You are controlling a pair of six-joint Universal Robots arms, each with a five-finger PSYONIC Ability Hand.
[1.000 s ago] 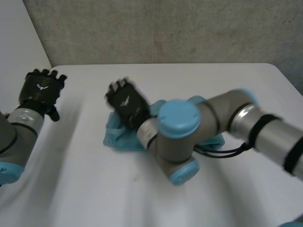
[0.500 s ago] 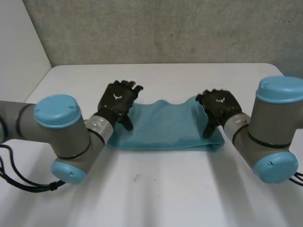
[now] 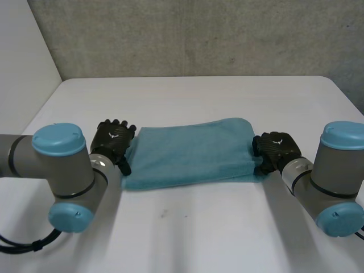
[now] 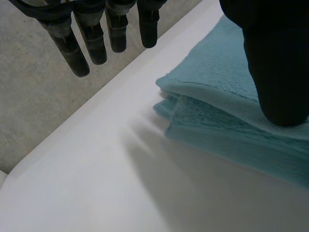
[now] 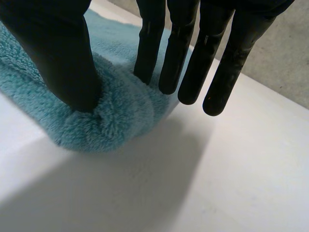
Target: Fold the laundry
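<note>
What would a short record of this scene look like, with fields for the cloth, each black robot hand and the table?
Cloth: teal terry towel, folded in layers, lying flat mid-table
Left hand: at the towel's left end, fingers straight, thumb held open above it
Right hand: at its right end, bent fingers and thumb pressing the edge
Surface: white table

Our left arm [image 3: 60, 170] and right arm [image 3: 335, 182] both bend inward, elbows low and near us, forearms angled toward each other. Our left hand [image 3: 112, 141] lies palm down, its fingers [image 4: 67, 43] straight and slightly spread, its thumb [image 4: 277, 72] set apart. Our right hand [image 3: 277, 149] is also palm down, its fingers [image 5: 193, 58] bent down and partly closed toward its thumb [image 5: 67, 63].
</note>
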